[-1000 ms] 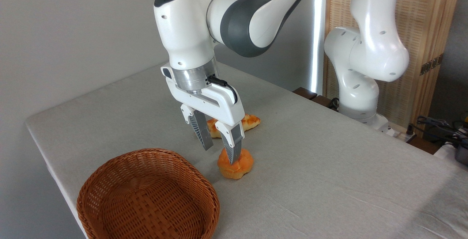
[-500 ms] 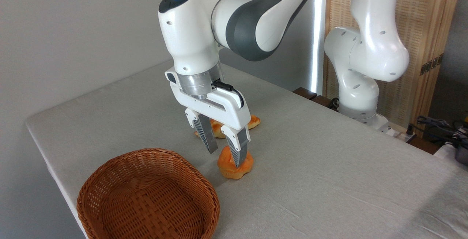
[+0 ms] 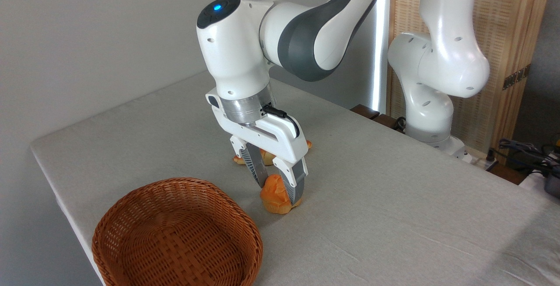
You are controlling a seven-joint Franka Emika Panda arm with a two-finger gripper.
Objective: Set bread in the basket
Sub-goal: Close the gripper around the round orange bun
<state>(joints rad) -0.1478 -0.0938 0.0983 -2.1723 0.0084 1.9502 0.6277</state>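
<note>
Over the last second the end effector [image 3: 278,189] has dropped and its fingers have come down open around the bread [image 3: 276,197], which sits on the table [image 3: 393,190] just right of the basket [image 3: 177,235]. They are not yet clamped on it, so closing seems next. A second loaf [image 3: 262,158] is mostly hidden behind the fingers.

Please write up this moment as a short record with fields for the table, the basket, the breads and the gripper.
surface: grey table
basket: front left, nothing in it
bun: on the table, just right of the basket
gripper: lowered over the bun, one finger on each side; contact cannot be told
loaf: behind the gripper, mostly hidden
task state: bun not yet in basket
</note>
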